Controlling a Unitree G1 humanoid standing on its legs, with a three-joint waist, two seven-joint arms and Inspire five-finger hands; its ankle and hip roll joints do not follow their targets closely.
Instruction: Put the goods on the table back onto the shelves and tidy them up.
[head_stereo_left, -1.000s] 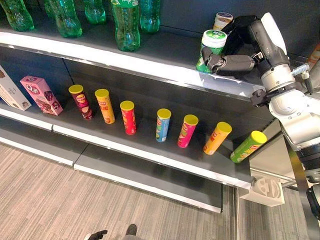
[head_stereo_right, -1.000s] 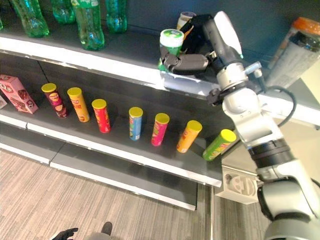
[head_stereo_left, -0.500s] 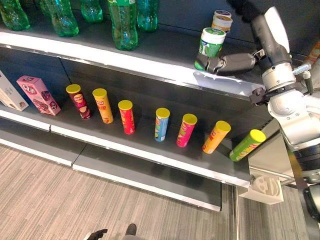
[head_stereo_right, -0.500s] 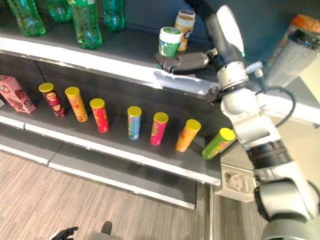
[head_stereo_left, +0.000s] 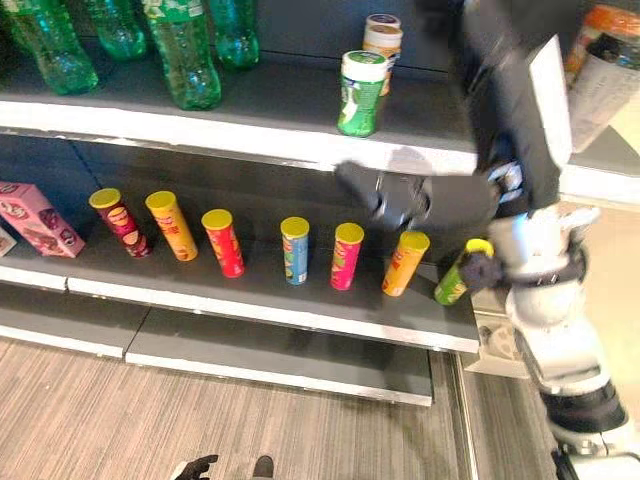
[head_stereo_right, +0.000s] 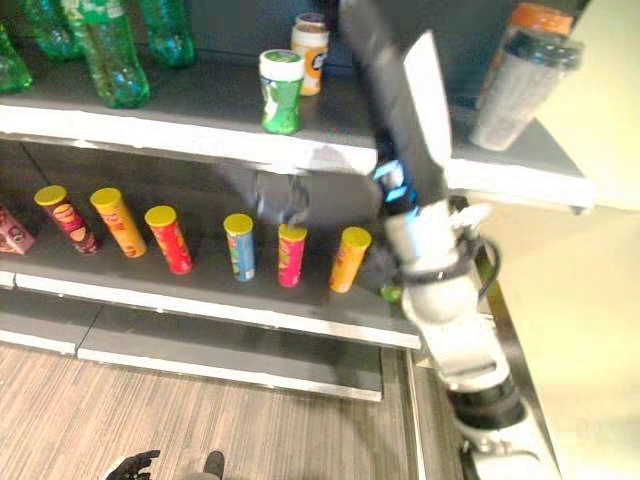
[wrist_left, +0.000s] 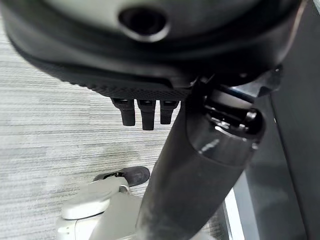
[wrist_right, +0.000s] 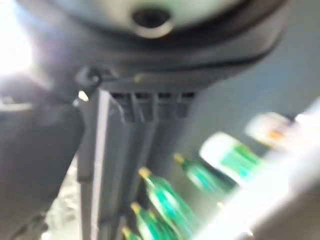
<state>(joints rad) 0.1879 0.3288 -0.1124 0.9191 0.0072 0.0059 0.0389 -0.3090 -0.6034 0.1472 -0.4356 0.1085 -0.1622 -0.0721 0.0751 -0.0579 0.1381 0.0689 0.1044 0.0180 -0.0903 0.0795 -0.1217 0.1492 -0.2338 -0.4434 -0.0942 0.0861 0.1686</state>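
The right robot hand (head_stereo_left: 420, 200) is held out flat before the shelf edge (head_stereo_left: 250, 150), fingers extended, nothing grasped. The green canister (head_stereo_left: 361, 93) is seen standing upright on the upper shelf, apart from it.

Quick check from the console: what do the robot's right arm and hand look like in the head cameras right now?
The right hand is dark, nearly black, with blocky fingers. Behind it the forearm is black with a white panel along one side. Lower down, the arm is silver-grey in rounded segments, with dark rings at the joints.

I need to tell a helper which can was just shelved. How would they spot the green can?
Look at the top shelf, right of the green bottles. The green can stands upright near the front edge; unlike the tan jar behind it, it has a green body.
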